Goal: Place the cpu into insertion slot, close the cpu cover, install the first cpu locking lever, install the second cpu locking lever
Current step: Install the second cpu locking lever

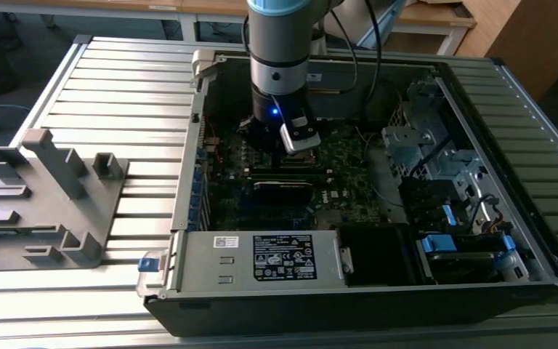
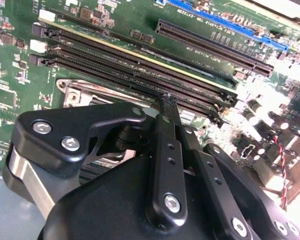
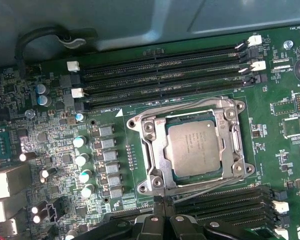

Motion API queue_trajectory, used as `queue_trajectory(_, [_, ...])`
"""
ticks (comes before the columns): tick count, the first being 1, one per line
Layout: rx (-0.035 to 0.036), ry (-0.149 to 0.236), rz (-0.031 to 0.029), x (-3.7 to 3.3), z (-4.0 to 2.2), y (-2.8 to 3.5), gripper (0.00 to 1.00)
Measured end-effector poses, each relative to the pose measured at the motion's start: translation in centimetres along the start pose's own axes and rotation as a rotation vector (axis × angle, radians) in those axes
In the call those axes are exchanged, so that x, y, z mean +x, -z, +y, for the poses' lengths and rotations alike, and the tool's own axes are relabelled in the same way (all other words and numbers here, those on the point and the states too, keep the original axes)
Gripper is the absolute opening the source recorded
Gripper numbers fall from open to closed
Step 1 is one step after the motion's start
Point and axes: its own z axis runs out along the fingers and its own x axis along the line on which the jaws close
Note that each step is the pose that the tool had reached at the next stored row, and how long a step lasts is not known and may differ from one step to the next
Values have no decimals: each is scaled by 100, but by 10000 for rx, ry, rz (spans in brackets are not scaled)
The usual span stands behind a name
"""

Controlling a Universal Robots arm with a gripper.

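We see the cpu [image 3: 194,144] seated in the insertion slot [image 3: 155,172], cpu cover [image 3: 152,150] down; our gripper [image 2: 166,100] hovers beside it, fingers together, holding nothing.

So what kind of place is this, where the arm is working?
Likely a lab or assembly test bench: an opened computer case lies on a slatted metal table, wooden desks stand behind, and the gripper hangs beside the cpu seated under its cover.
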Motion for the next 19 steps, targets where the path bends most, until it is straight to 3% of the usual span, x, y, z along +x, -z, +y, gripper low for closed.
queue_trajectory(3, [-88,-4,15,8,-1,-3,10])
queue_trajectory(13, [-228,-11,41,36,-5,-33,10])
queue_trajectory(19, [-352,-16,63,49,-7,-46,10])
